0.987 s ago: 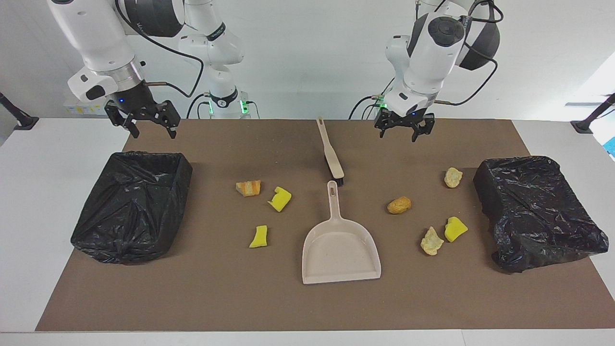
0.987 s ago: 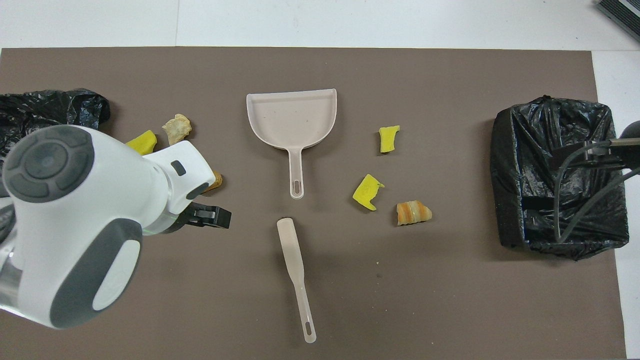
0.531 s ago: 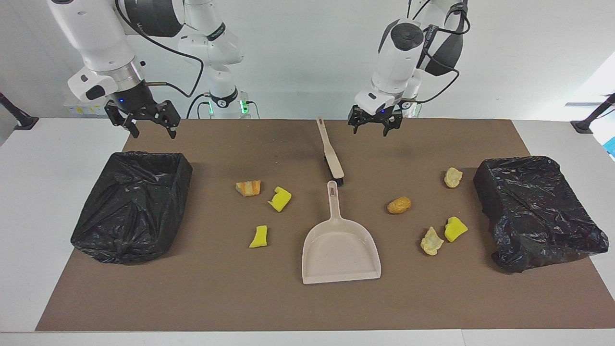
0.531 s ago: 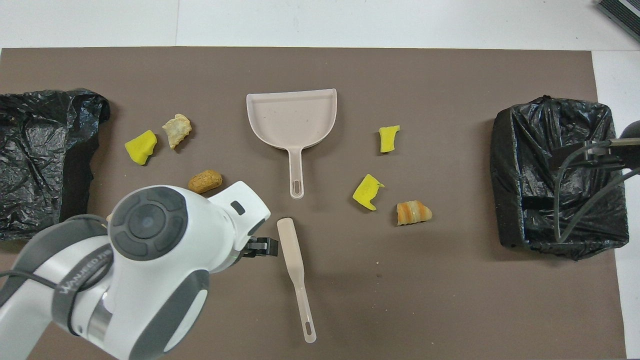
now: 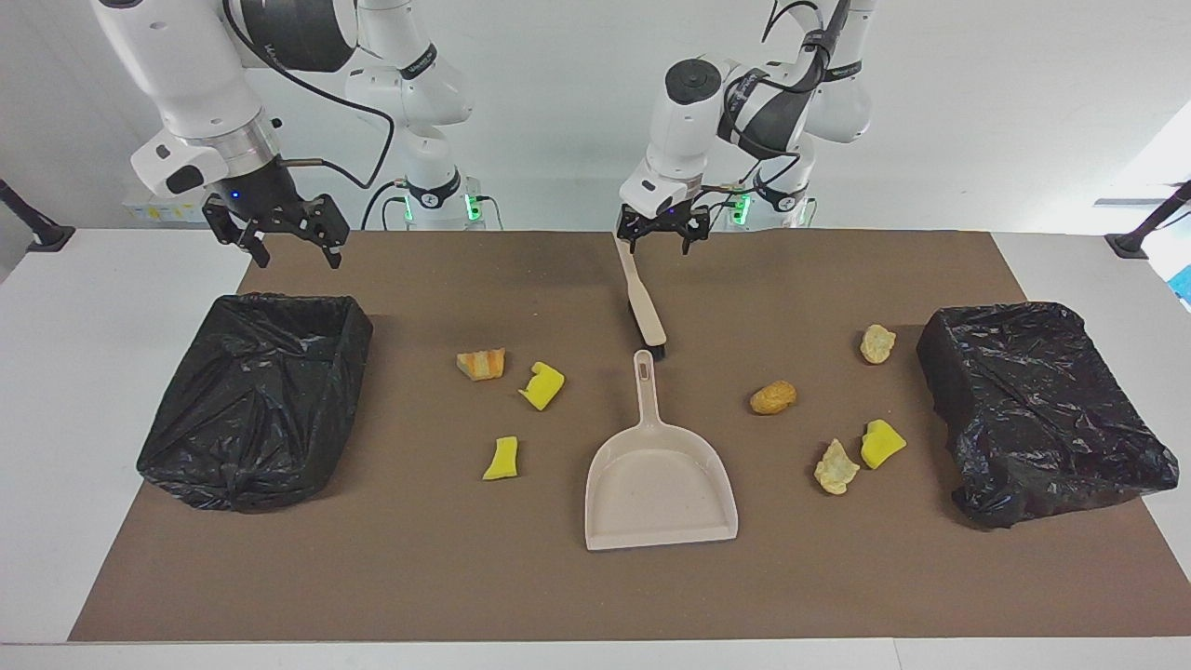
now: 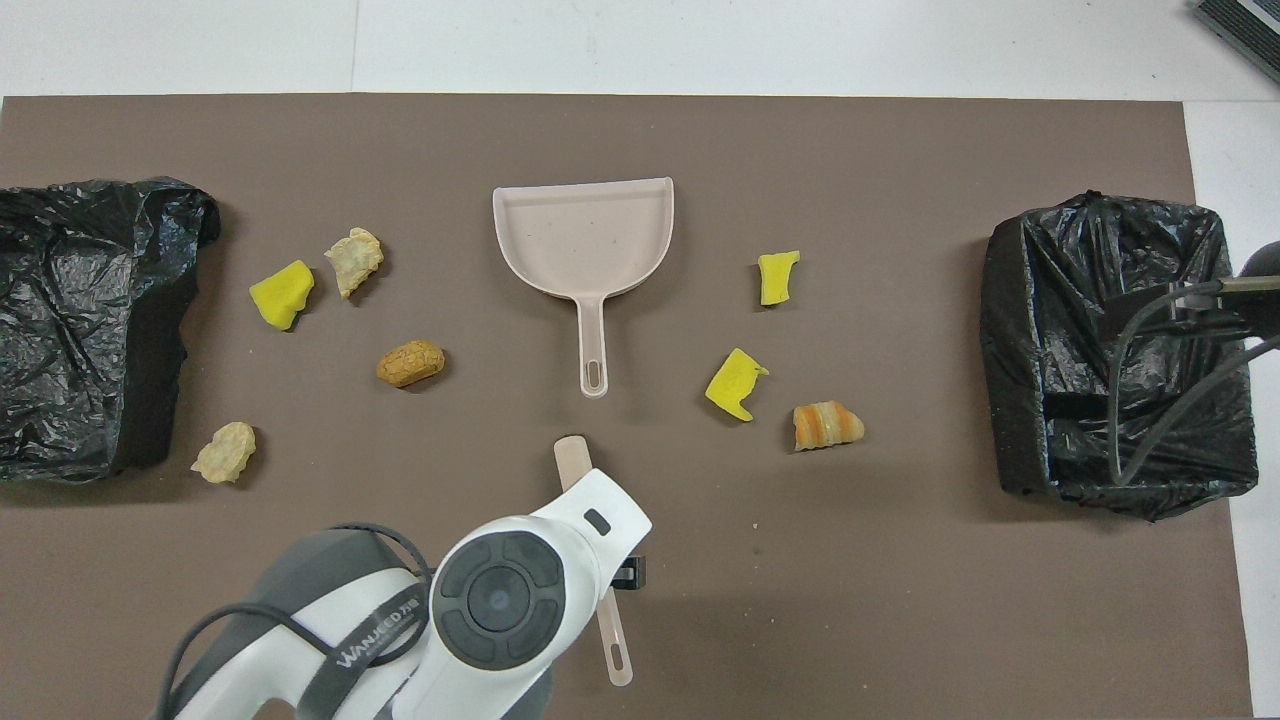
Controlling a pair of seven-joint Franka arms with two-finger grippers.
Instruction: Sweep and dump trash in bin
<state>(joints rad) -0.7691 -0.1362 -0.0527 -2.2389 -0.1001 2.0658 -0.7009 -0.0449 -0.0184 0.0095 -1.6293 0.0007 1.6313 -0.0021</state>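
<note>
- Brown matting [image 5: 595, 596] is covering the white worktop [image 5: 84, 372], with a black-bagged bin [image 5: 256, 400] sitting at the right arm's end and another black-bagged bin [image 5: 1042, 409] at the left arm's end.
- Trash is lying scattered on the mat: three chunks [image 5: 521, 386] toward the right arm's end and four chunks [image 5: 837, 409] toward the left arm's end, all outside the bins.
- Between the two groups a beige dustpan [image 5: 659, 484] is lying flat, and a brush [image 5: 642, 298] is lying nearer to the robots, its bristles just beside the dustpan's handle tip.
- Left hand [image 5: 662, 237] is hovering over the brush handle, fingers spread.
- Right hand [image 5: 279, 233] is waiting, fingers apart, above the mat's edge near its bin.
</note>
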